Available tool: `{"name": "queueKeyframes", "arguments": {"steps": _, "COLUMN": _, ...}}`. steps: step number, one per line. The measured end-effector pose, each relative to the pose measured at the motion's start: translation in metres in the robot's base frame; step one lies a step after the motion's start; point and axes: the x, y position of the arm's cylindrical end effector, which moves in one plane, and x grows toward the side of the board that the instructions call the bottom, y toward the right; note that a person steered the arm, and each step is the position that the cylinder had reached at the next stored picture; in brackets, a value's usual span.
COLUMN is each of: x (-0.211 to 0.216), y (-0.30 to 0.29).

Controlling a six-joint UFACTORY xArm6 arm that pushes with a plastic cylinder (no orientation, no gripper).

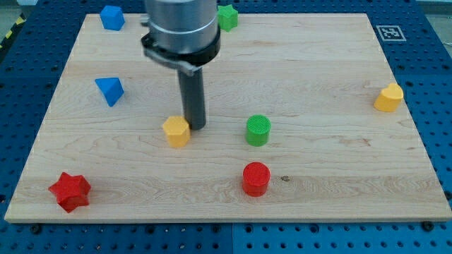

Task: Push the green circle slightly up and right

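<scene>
The green circle (258, 130) stands on the wooden board (318, 85) a little right of the middle. My tip (195, 127) is down on the board to the circle's left, about a block and a half away from it. The tip is right beside a yellow hexagon block (176, 131), at its upper right edge; I cannot tell if they touch. A red circle (256, 178) stands just below the green circle.
A blue triangular block (110, 90) lies at the view's left. A blue block (111, 17) sits at the top left. A green star (227, 17) is at the top, partly behind the arm. A yellow block (389, 97) sits at the right. A red star (70, 191) lies at the bottom left.
</scene>
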Motion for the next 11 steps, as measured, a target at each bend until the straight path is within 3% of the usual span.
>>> {"name": "queueKeyframes", "arguments": {"steps": 2, "x": 0.029, "y": -0.022}}
{"name": "queueKeyframes", "arguments": {"steps": 5, "x": 0.034, "y": 0.071}}
{"name": "queueKeyframes", "arguments": {"steps": 9, "x": 0.003, "y": 0.145}}
{"name": "queueKeyframes", "arguments": {"steps": 11, "x": -0.041, "y": 0.152}}
